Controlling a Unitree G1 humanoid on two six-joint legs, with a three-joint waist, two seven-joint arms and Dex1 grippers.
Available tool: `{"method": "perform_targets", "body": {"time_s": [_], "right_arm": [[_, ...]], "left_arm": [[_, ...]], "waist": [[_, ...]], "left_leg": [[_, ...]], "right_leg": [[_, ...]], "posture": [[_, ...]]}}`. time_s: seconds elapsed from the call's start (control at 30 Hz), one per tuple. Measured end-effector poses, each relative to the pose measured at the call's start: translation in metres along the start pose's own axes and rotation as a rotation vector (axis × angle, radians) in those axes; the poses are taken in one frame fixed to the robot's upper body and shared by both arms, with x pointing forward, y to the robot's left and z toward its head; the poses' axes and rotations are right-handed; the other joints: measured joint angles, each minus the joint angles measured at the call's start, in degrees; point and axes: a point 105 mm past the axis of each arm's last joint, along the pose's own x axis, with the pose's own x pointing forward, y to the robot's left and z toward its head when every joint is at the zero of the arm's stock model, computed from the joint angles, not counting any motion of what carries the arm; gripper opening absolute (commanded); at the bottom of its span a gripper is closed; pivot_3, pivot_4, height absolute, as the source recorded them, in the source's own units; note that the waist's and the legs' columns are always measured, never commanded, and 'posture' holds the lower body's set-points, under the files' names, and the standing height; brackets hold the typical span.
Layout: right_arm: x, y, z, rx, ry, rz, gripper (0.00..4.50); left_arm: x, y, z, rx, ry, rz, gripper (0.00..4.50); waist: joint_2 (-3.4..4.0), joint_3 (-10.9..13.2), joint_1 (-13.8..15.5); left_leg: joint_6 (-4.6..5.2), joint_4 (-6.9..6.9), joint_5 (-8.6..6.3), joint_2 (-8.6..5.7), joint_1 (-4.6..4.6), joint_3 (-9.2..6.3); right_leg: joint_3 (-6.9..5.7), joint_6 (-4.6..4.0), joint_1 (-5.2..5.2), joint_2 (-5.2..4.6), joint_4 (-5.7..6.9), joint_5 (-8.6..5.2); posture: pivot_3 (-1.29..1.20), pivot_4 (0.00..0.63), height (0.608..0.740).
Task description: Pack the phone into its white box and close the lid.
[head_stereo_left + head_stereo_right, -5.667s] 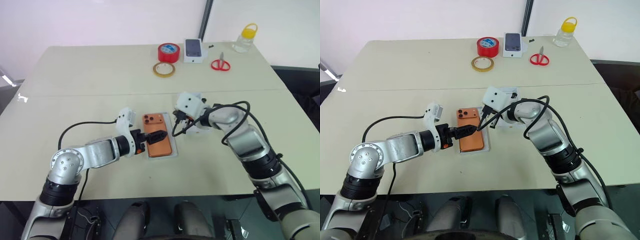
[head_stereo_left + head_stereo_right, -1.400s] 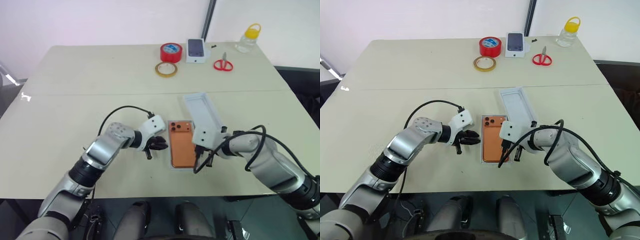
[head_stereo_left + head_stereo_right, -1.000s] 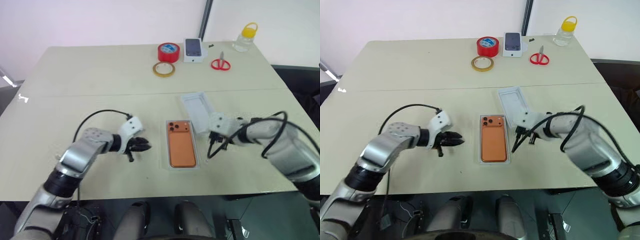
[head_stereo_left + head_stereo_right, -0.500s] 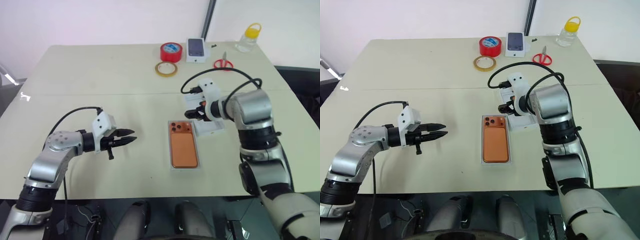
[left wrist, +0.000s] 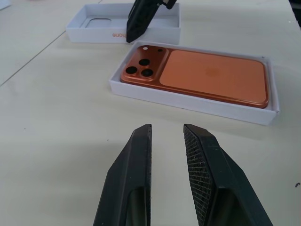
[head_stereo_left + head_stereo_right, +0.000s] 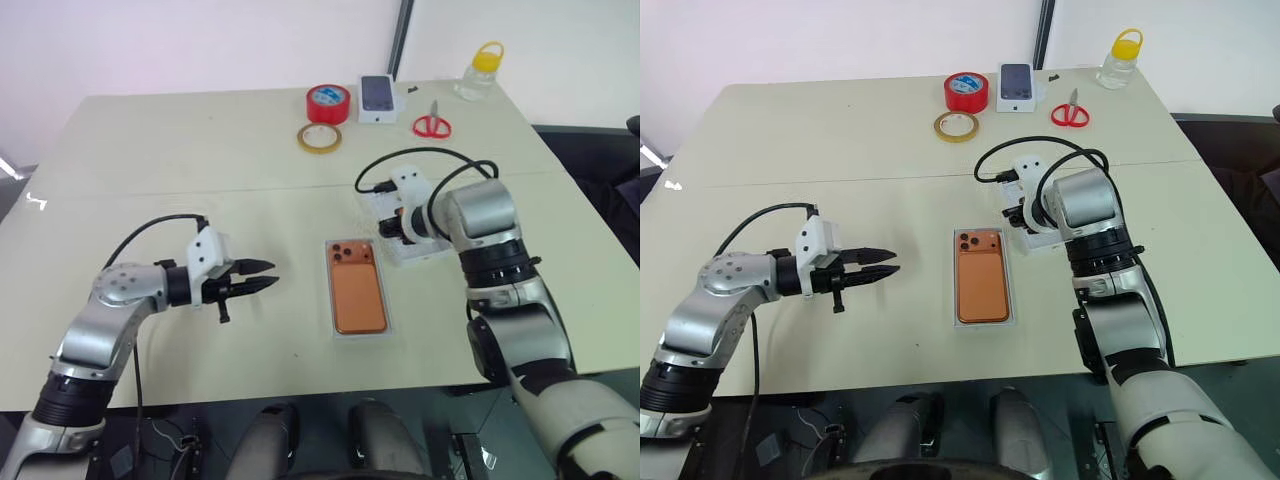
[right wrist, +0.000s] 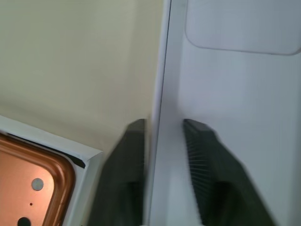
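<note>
— Our orange smartphone [image 6: 359,290] already lies in its shallow white box [image 6: 333,333]. Right gripper [image 7: 162,141] pinches the white tray lid's [image 7: 225,117] thin wall.

— We risk it slipping on that edge. Left gripper [image 5: 167,141] hangs narrow, empty.

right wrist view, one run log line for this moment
phone: in white box | right pincer: shut on lid wall | left pincer: idle, empty

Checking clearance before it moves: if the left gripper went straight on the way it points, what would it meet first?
Probably the white box holding the phone; the left gripper aims at its near wall, with bare table between.
</note>
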Motion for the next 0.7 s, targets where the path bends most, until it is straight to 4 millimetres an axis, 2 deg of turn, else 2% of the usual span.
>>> {"method": "perform_targets", "body": {"time_s": [0.17, 0.3, 0.37, 0.43, 0.5, 0.6, 0.7], "right_arm": [[-0.004, 0.001, 0.002, 0.01, -0.01, 0.008, 0.03], [-0.023, 0.004, 0.014, 0.073, -0.093, 0.098, 0.03], [-0.042, 0.013, 0.025, 0.153, -0.178, 0.25, 0.03], [-0.066, 0.028, 0.041, 0.251, -0.297, 0.488, 0.03], [-0.083, 0.044, 0.046, 0.274, -0.366, 0.68, 0.03], [-0.092, 0.069, 0.037, 0.33, -0.374, 0.899, 0.03], [-0.083, 0.098, 0.01, 0.433, -0.303, 1.0, 0.03]], "left_arm": [[0.002, 0.0, 0.0, 0.0, -0.002, -0.003, 1.12], [0.002, 0.004, -0.002, -0.014, -0.007, 0.034, 1.12], [0.002, 0.008, -0.003, -0.026, -0.016, 0.067, 1.12], [0.001, 0.015, -0.006, -0.043, -0.017, 0.109, 1.12], [-0.003, 0.022, -0.007, -0.051, -0.022, 0.154, 1.12], [-0.005, 0.034, -0.007, -0.065, -0.033, 0.21, 1.12], [-0.003, 0.042, -0.002, -0.073, -0.063, 0.245, 1.12]], "waist": [[0.01, 0.0, 0.0], [0.02, 0.0, 0.0], [0.04, 0.0, 0.1], [0.04, 0.0, 0.0], [0.04, 0.0, 0.0], [0.04, 0.0, 0.0], [0.04, 0.0, 0.0]], "left_leg": [[0.0, 0.0, 0.0, 0.0, 0.0, 0.0], [0.01, -0.01, -0.01, 0.0, 0.0, 0.0], [0.02, -0.02, -0.01, 0.0, 0.0, 0.0], [0.05, -0.02, -0.03, 0.03, 0.01, 0.0], [0.3, -0.02, -0.18, 0.04, 0.01, -0.01], [0.31, 0.01, -0.18, 0.04, 0.02, 0.0], [0.19, 0.0, -0.1, 0.06, 0.01, -0.01]], "right_leg": [[0.0, 0.0, -0.01, 0.0, 0.0, 0.0], [0.0, 0.0, -0.01, 0.0, 0.0, 0.0], [0.0, 0.0, -0.01, 0.0, 0.0, 0.0], [0.01, 0.0, 0.01, 0.03, 0.0, 0.0], [0.01, 0.0, 0.02, 0.03, 0.0, 0.0], [0.01, 0.0, 0.05, 0.01, -0.01, 0.0], [0.0, 0.0, 0.05, 0.0, -0.02, 0.0]], "posture": [[0.0, 0.15, 0.74], [0.0, 0.15, 0.74], [0.0, 0.15, 0.74], [0.0, 0.15, 0.74], [0.0, 0.15, 0.74], [0.0, 0.15, 0.74], [0.0, 0.15, 0.74]]}}
